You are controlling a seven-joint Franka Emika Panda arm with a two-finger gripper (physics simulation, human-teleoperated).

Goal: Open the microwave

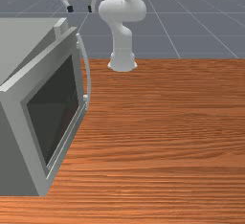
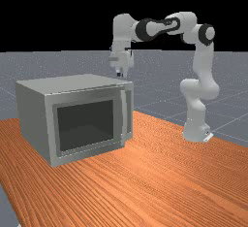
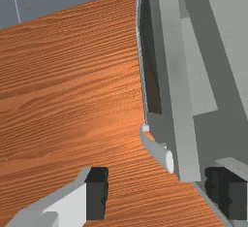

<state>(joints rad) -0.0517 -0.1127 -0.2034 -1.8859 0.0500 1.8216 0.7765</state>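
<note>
Gripper (image 1: 80,8) near microwave (image 2: 72,84), fingers (image 3: 97,194) apart

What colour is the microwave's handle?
The handle is pale grey, clearest in the wrist view.

I'm standing in a simulated robot lab; a white arm (image 2: 196,114) and microwave (image 2: 82,83) on the table (image 2: 145,182); gridded floor (image 2: 162,100) beyond it.

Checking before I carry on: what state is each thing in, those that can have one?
Microwave door: ajar, with a gap to the body at the handle side.
Door handle: ungripped.
Microwave body: upright on the table.
Gripper: open, above the level of the microwave's top, holding nothing.
Robot arm: raised and bent.
</note>
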